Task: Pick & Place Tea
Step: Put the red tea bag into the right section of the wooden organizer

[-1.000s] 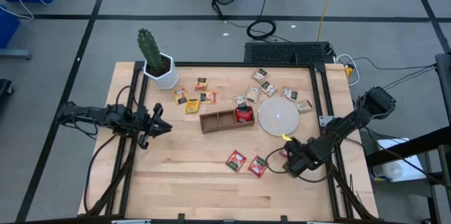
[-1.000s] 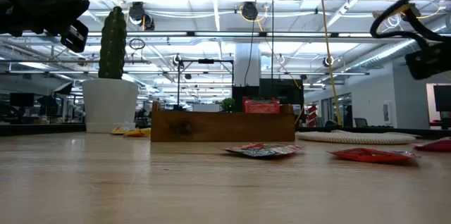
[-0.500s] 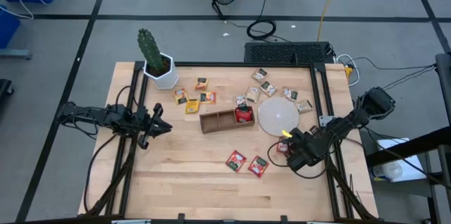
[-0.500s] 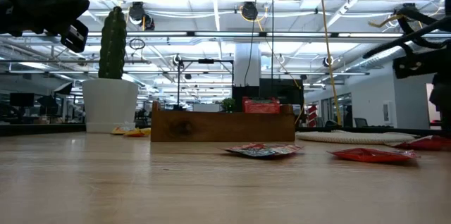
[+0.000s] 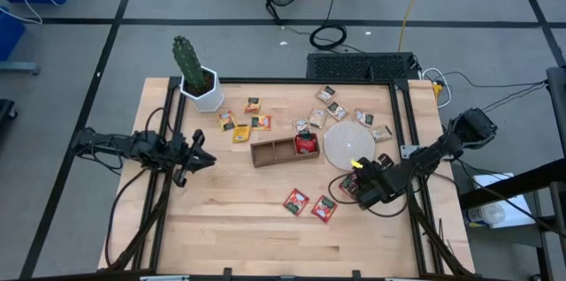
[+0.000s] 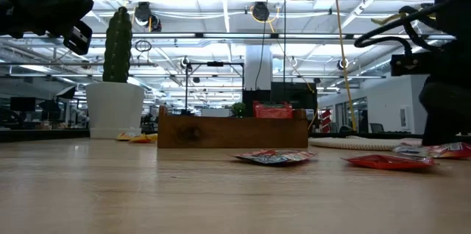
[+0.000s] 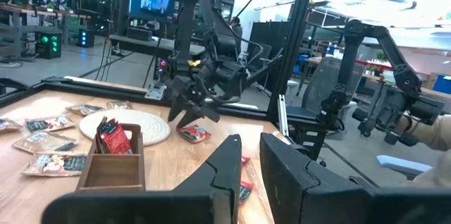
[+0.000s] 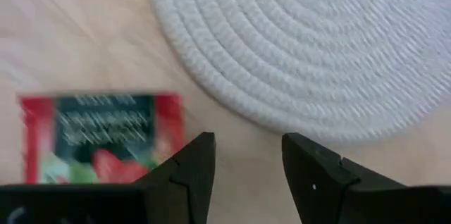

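Since one second ago my right gripper (image 5: 351, 186) moves left; its half-open fingers (image 8: 189, 171) hold nothing and must straddle the flat red tea sachet (image 8: 99, 138) squarely. Left fingers (image 7: 229, 171) narrow.

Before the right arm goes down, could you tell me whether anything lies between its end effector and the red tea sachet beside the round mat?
Nothing visible does. The right end effector hovers open just off the red tea sachet, with bare table between them; the round woven mat lies to the side, clear of the sachet.
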Motion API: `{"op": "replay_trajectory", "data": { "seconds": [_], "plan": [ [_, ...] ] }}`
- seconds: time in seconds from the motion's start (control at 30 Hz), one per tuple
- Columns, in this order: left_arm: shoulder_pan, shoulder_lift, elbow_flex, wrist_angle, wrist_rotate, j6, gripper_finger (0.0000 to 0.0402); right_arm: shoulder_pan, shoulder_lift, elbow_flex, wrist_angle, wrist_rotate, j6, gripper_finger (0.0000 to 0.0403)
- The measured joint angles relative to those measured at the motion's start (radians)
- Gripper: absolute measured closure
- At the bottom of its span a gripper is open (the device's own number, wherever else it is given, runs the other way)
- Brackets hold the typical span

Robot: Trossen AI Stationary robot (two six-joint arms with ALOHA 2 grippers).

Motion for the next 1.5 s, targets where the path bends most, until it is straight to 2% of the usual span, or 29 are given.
{"op": "replay_trajectory", "data": {
  "seconds": [0.13,0.27,0.4,0.57,0.77,1.03,1.27,1.5],
  "plan": [
    [0.0,0.0,0.0,0.0,0.0,0.0,0.0344,-0.011,-0.089,0.068,-0.136,-0.07,-0.042,0.025],
    [0.0,0.0,0.0,0.0,0.0,0.0,0.0344,-0.033,-0.133,0.155,-0.117,-0.227,-0.146,0.025],
    [0.0,0.0,0.0,0.0,0.0,0.0,0.0344,-0.062,-0.067,0.231,-0.108,-0.357,-0.205,0.025],
    [0.0,0.0,0.0,0.0,0.0,0.0,0.0344,-0.119,0.014,0.24,-0.118,-0.468,-0.283,0.025],
    [0.0,0.0,0.0,0.0,0.0,0.0,0.0344,-0.174,0.022,0.199,-0.091,-0.474,-0.305,0.025],
    [0.0,0.0,0.0,0.0,0.0,0.0,0.0344,-0.201,0.02,0.118,0.139,-0.547,-0.314,0.025],
    [0.0,0.0,0.0,0.0,0.0,0.0,0.0344,-0.204,0.016,0.058,0.197,-0.499,-0.294,0.025],
    [0.0,0.0,0.0,0.0,0.0,0.0,0.0344,-0.203,0.017,-0.069,0.277,-0.49,-0.249,0.026]
  ]
}}
